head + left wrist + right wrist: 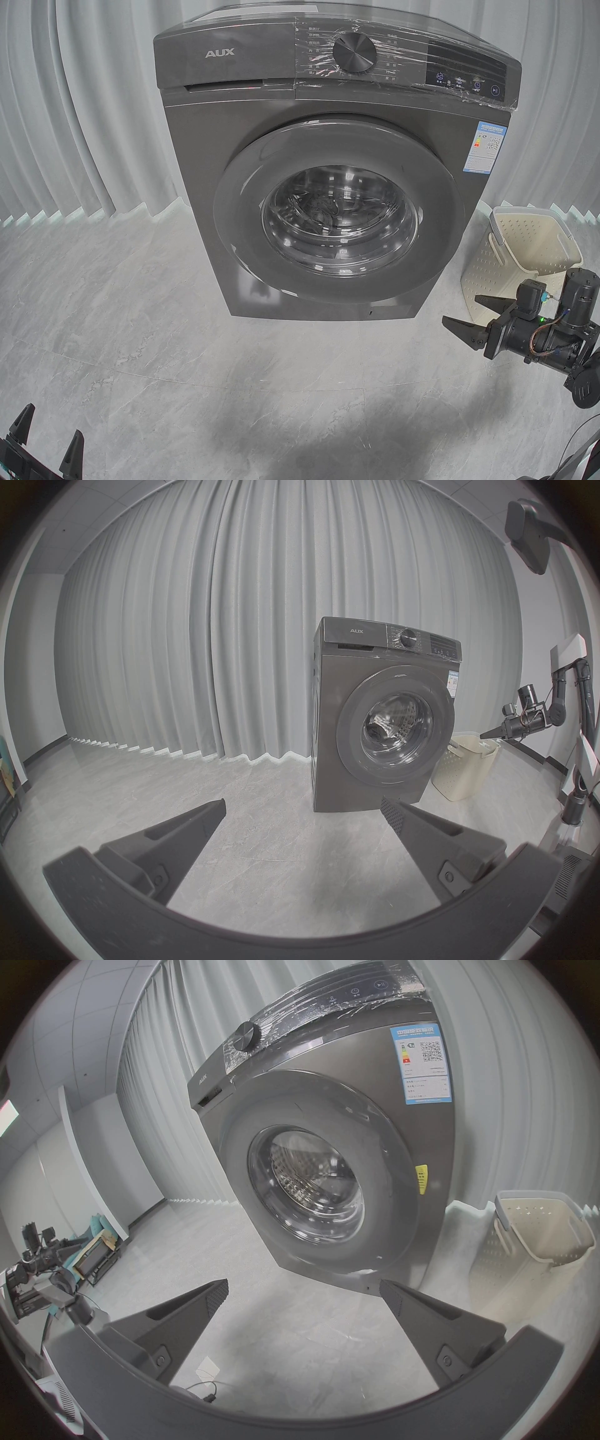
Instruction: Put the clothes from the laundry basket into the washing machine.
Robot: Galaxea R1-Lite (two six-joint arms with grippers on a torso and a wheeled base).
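The laundry basket (484,278) stands on the floor (156,325) just beside the right side of the washing machine (337,106), close to the curtain (81,106) behind. What shows of its inside looks bare: I can make out no clothes in it, though its bottom is hidden. The machine's round door (437,206) looks shut, and a dark shape (377,731) behind the glass may be laundry or part of the drum; I cannot tell which. The right gripper (461,310) hangs above the floor near the basket's near side, claw wide and holding nothing, tips pointing left toward the machine's lower right corner. The left gripper (53,420) sits low at the near left, well apart from everything, claw likewise wide and empty. The first risk, as I judge it, is a blind reach: if the basket holds little or nothing, the claw could close on the perforated wall or a handle and tip or drag the light basket. The second is the door: any garment carried across would meet the glass unless the door is opened first. The third is clearance, since the right arm's pointed tips could scrape the machine's front panel on a swing to the left.
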